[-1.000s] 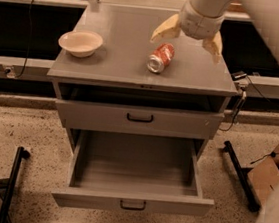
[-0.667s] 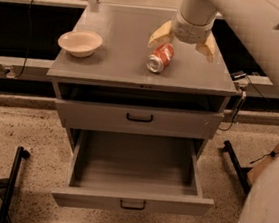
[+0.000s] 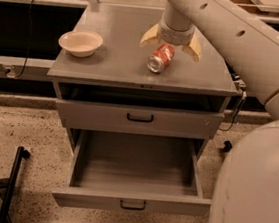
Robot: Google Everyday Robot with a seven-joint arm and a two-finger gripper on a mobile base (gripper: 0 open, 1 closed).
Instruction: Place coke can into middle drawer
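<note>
The coke can lies on its side on the grey cabinet top, right of centre. My gripper hangs directly over the can's far end, open. Its cream fingers stand spread to either side of the can and do not close on it. The middle drawer is pulled far out below, its inside bare, with a small black handle on its front. The top drawer above it stands slightly out and has a similar black handle.
A cream-white bowl sits at the left of the cabinet top. My large white arm fills the right side of the view. A black stand leg and a cable lie on the speckled floor at the left. A cluttered counter runs behind the cabinet.
My gripper has moved left and down, from right of the can to directly over it, with a finger on each side. The can, the bowl and the drawers have not moved.
</note>
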